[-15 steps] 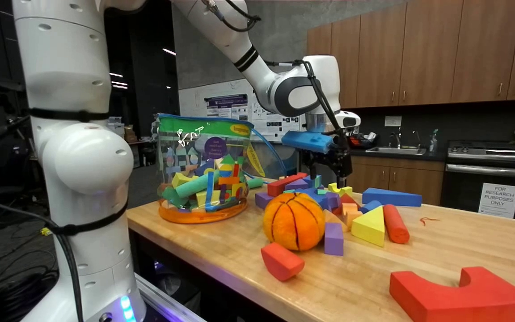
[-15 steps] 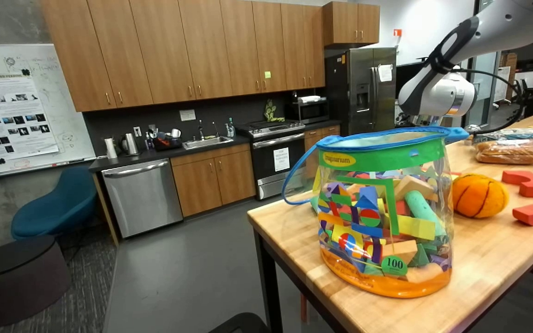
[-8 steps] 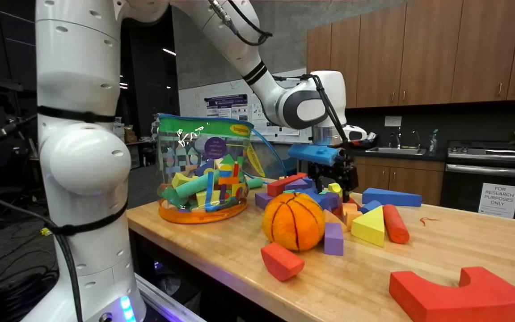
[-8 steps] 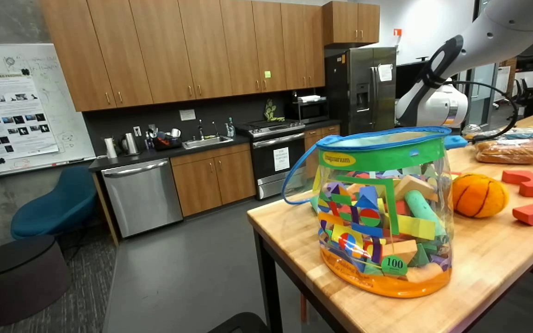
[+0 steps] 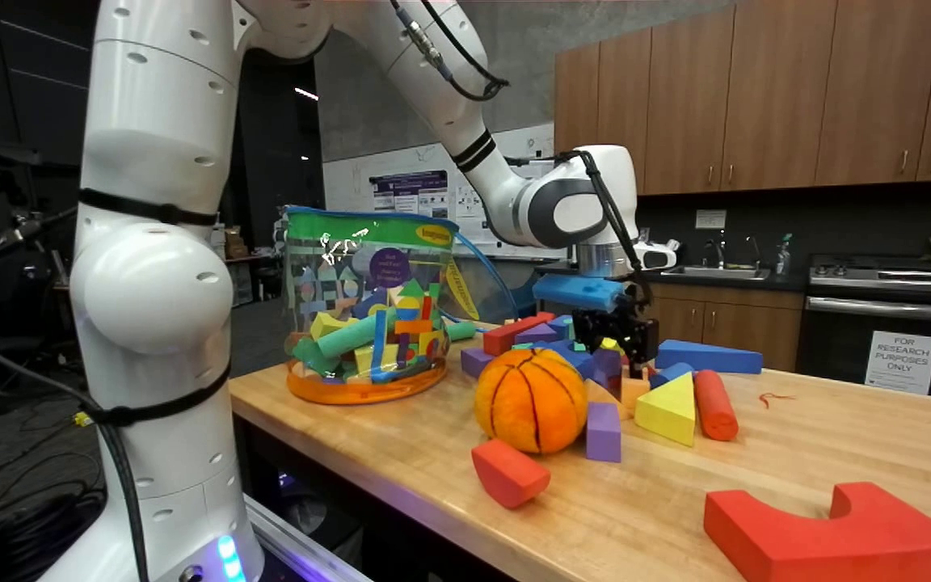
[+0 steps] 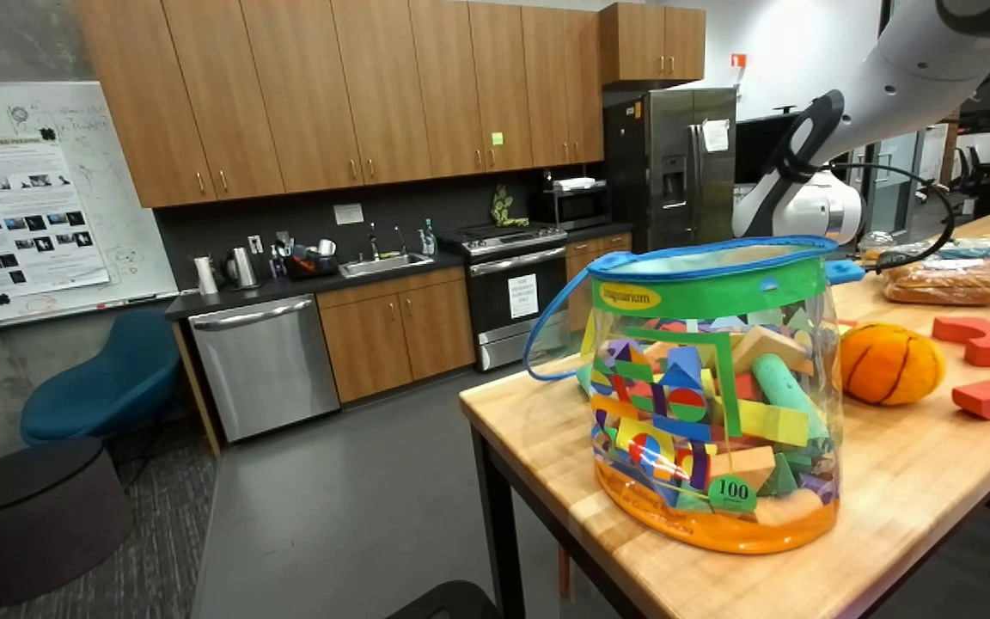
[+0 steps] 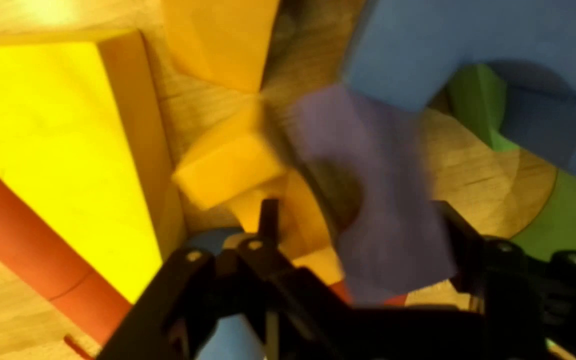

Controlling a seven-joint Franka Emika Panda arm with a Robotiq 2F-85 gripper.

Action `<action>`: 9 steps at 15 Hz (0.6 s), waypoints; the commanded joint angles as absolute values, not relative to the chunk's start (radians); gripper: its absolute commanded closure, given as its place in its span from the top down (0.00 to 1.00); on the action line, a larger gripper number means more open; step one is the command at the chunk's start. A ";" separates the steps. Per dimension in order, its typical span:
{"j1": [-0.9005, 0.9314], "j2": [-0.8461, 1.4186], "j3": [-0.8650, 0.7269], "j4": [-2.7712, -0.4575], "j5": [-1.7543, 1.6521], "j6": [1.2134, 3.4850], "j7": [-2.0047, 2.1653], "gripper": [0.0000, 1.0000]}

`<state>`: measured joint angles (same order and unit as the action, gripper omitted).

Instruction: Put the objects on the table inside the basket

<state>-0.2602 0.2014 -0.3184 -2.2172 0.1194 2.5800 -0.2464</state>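
My gripper (image 5: 625, 364) is low in the block pile, pointing down. In the wrist view its fingers (image 7: 358, 214) are apart, with a purple notched block (image 7: 393, 210) between them. The right finger is close against that block, and a gap shows at the left finger. Orange blocks (image 7: 233, 160) lie by the left finger. The basket (image 5: 352, 224) stands upright on the table (image 5: 425, 436) with blocks inside; it also shows in an exterior view (image 6: 718, 299), where it hides the gripper's fingers. The orange ball (image 5: 532, 400) sits in front of the pile.
A yellow wedge (image 5: 670, 408), a red cylinder (image 5: 714, 404) and a blue wedge (image 5: 708, 356) lie beside the pile. A red half-round block (image 5: 511, 474) and a red arch (image 5: 829, 533) lie nearer the camera. Bagged bread (image 6: 946, 282) lies farther along the table.
My gripper has moved down into the pile and to the right in an exterior view. The basket, ball and visible blocks have stayed in place.
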 commanded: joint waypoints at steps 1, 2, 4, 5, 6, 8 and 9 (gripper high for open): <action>-0.288 0.197 -0.303 -2.199 0.089 2.605 -0.207 0.44; -0.292 0.187 -0.303 -2.198 0.093 2.613 -0.208 0.35; -0.299 0.171 -0.305 -2.197 0.096 2.632 -0.205 0.22; -0.304 0.159 -0.307 -2.196 0.096 2.640 -0.207 0.15; -0.309 0.147 -0.307 -2.196 0.099 2.647 -0.211 0.12; -0.315 0.117 -0.310 -2.198 0.092 2.661 -0.214 0.12; -0.318 0.098 -0.313 -2.198 0.088 2.661 -0.218 0.12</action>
<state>-0.2984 0.1670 -0.3189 -2.1809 0.1154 2.6534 -0.2253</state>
